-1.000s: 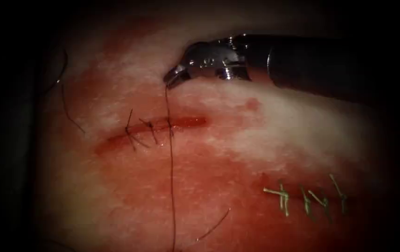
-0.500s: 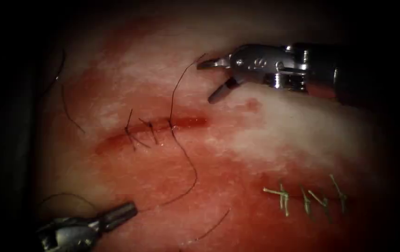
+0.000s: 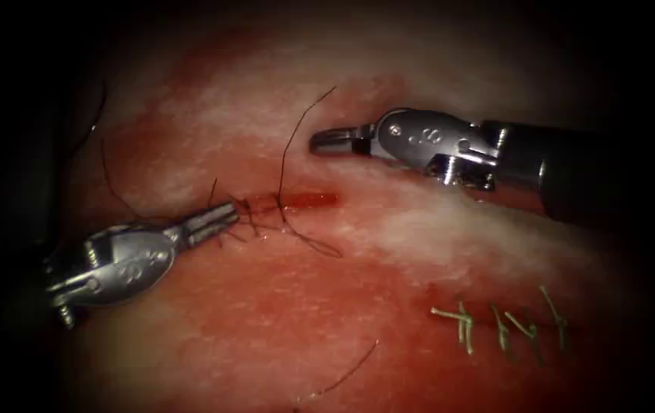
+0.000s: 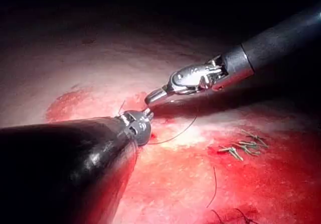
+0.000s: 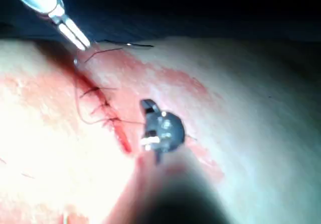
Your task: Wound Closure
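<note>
dark thread (image 3: 285,164) rises from cut (image 3: 266,210) in tissue (image 3: 281,321), arcs up toward right pincer (image 3: 319,141); short loop lies just below cut. right pincer above cut, jaws closed, holding nothing, thread end near its tip. left pincer (image 3: 228,216) at left part of cut beside tied stitches (image 3: 228,218), jaws closed; whether they pinch thread, cannot tell. needle not made out. pale stitches (image 3: 499,321) in tissue, well right, below.
</note>
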You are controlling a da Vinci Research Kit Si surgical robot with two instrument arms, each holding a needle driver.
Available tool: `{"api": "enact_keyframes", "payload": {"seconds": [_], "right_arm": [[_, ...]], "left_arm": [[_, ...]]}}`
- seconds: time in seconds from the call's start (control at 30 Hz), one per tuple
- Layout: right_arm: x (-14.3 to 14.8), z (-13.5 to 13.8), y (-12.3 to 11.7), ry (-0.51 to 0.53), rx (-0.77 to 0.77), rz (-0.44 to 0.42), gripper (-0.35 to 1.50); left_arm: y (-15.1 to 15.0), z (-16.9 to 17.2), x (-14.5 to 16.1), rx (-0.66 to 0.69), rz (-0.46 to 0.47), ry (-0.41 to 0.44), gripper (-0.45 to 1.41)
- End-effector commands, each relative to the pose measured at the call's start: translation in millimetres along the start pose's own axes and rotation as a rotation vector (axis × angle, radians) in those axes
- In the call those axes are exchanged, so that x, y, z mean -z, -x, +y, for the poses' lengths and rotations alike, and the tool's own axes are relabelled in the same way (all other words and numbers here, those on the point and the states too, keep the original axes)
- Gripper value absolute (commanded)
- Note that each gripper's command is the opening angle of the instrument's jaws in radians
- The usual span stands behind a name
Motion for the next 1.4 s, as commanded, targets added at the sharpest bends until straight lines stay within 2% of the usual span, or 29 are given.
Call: {"api": "enact_keyframes", "payload": {"seconds": [0.03, 0.13, 0.17, 0.2, 0.47, 0.63, 0.97, 1.2, 1.3, 1.33, 1.37, 1.4], "right_arm": [[-1.3, -0.4, 0.5, -0.012, -0.001, 0.008, -0.35], [-1.8, -1.2, 1.0, -0.028, 0.003, 0.020, -0.35], [-1.8, -1.8, 1.0, -0.037, 0.006, 0.022, -0.35], [-1.8, -1.9, 0.9, -0.036, 0.007, 0.025, -0.35], [-1.6, -2.5, 0.6, -0.047, 0.001, 0.080, -0.35], [-1.9, -2.9, 0.9, -0.082, -0.107, 0.161, -0.33], [-2.9, -2.7, 1.1, -0.088, -0.306, 0.321, -0.30], [-3.2, -1.9, 1.2, -0.039, -0.405, 0.364, -0.21], [-3.6, -1.7, 1.3, 0.012, -0.468, 0.357, -0.21], [-4.0, -1.6, 1.5, 0.078, -0.562, 0.348, -0.16], [-4.6, -1.4, 1.6, 0.149, -0.725, 0.339, 0.05], [-4.6, -1.4, 1.6, 0.149, -0.725, 0.339, 0.05]], "left_arm": [[0.0, -0.6, -1.2, 0.006, 0.005, -0.005, -0.45], [0.4, -2.4, -3.9, 0.019, 0.001, -0.013, -0.45], [1.3, -2.9, -5.9, 0.022, -0.003, -0.020, -0.45], [1.8, -3.0, -6.6, 0.021, -0.004, -0.023, -0.45], [5.1, -3.6, -10.3, 0.011, -0.020, -0.016, -0.45], [7.7, -3.6, -13.3, -0.002, -0.038, -0.006, -0.45], [10.3, -2.1, -14.7, -0.020, -0.067, 0.008, -0.45], [11.0, -0.9, -14.6, -0.026, -0.076, 0.013, -0.45], [11.1, -0.2, -14.5, -0.024, -0.084, 0.016, -0.45], [11.0, 0.4, -14.5, -0.027, -0.091, 0.018, -0.45], [10.7, 1.2, -14.4, -0.030, -0.099, 0.019, -0.45], [10.7, 1.2, -14.4, -0.030, -0.099, 0.019, -0.45]]}}
